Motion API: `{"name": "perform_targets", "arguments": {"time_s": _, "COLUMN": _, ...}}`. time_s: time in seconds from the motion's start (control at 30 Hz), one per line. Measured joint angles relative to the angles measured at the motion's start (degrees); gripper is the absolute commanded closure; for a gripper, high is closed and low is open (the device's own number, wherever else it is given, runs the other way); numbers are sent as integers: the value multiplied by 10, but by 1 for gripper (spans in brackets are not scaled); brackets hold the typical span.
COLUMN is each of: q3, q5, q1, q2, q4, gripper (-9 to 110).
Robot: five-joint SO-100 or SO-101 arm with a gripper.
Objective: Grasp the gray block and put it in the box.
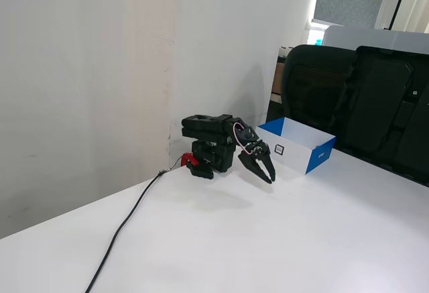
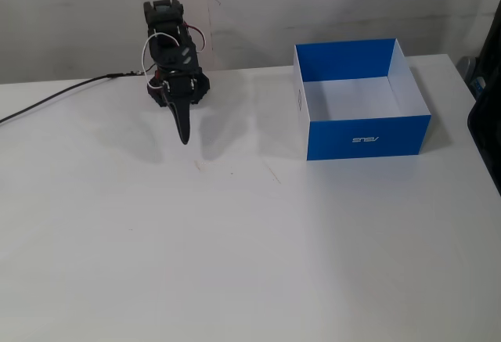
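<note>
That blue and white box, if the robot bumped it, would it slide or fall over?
The box would probably slide, not tip: it looks low and wide, sitting flat on the smooth white table. It seems to be thin cardboard and shows nothing inside, so it is likely light and easy to shove. The walls might bend if squeezed.
</note>
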State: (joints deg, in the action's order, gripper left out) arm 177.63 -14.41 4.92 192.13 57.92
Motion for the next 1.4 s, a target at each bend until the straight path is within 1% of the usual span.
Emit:
{"name": "perform_targets", "arguments": {"time_s": 0.27, "q3": 0, "q5": 0, "q1": 10, "q2": 11, "q4": 11, "gripper": 100}}
{"name": "perform_targets", "arguments": {"time_s": 1.4, "q3": 0, "q5": 0, "q1": 9, "q2": 11, "q4": 11, "gripper": 101}}
